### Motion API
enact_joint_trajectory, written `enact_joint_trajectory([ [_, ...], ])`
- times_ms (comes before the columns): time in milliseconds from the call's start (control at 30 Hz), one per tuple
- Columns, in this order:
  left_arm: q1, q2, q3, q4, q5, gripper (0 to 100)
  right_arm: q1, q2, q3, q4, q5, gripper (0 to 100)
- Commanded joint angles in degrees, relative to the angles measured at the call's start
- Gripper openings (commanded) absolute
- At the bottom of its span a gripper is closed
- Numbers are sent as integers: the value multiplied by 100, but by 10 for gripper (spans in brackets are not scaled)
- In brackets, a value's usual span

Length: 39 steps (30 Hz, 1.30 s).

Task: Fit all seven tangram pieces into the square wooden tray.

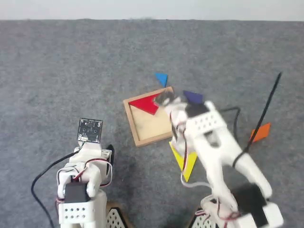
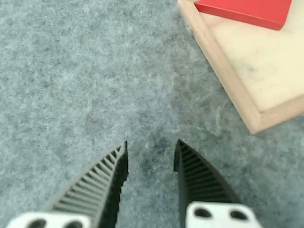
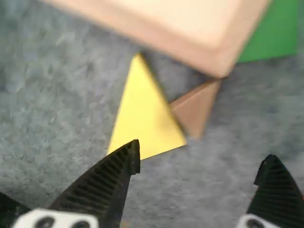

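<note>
Tray (image 1: 131, 124) of pale wood sits skewed on the grey desk, one corner turned toward the arms. Inside it, a red triangle (image 1: 145, 103) lies against the tray's far corner, its right-angled tip facing the bare interior. A yellow triangle (image 3: 142, 114) lies outside, just beside the tray's near-right rim, with a sharp tip pointing at that rim. A brown piece (image 3: 194, 109) lies against it and a green piece (image 3: 278, 33) lies past the tray's corner. The right end effector (image 3: 203, 152) hangs over the yellow triangle's edge, fingers wide apart. The left end effector (image 2: 151, 156), fingers slightly apart, is over the desk off the tray's near-left rim.
</note>
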Motion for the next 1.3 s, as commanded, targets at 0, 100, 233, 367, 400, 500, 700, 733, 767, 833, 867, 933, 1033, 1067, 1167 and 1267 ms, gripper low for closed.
enact_joint_trajectory([
  [0, 18, -158, -48, 53, -35, 153, -400, -673, 642, -233, -809, 379],
  [100, 18, -158, -48, 53, -35, 153, -716, -637, 976, -426, -1451, 380],
  [233, 18, -158, -48, 53, -35, 153, -989, -497, 1266, -875, -1846, 380],
  [367, 18, -158, -48, 53, -35, 153, -989, -242, 1433, -1288, -1899, 380],
  [400, 18, -158, -48, 53, -35, 153, -989, -163, 1459, -1358, -1899, 380],
  [500, 18, -158, -48, 53, -35, 153, -989, 75, 1468, -1622, -1916, 380],
  [700, 18, -158, -48, 53, -35, 153, -989, 356, 1477, -1807, -1890, 380],
  [733, 18, -158, -48, 53, -35, 153, -980, 400, 1477, -1824, -1890, 380],
  [767, 18, -158, -48, 53, -35, 153, -980, 409, 1477, -1824, -1881, 380],
  [833, 18, -158, -48, 53, -35, 153, -980, 391, 1477, -1815, -1881, 380],
  [867, 18, -158, -48, 53, -35, 153, -980, 356, 1477, -1807, -1873, 380],
  [933, 18, -158, -48, 53, -35, 153, -980, 286, 1495, -1771, -1873, 380],
  [1033, 18, -158, -48, 53, -35, 153, -989, 127, 1512, -1631, -1890, 380],
  [1067, 18, -158, -48, 53, -35, 153, -989, 48, 1556, -1596, -1890, 380],
  [1167, 18, -158, -48, 53, -35, 153, -989, -374, 1802, -1648, -1890, 380],
  [1267, 18, -158, -48, 53, -35, 153, -1007, -971, 2048, -1640, -1881, 380],
])
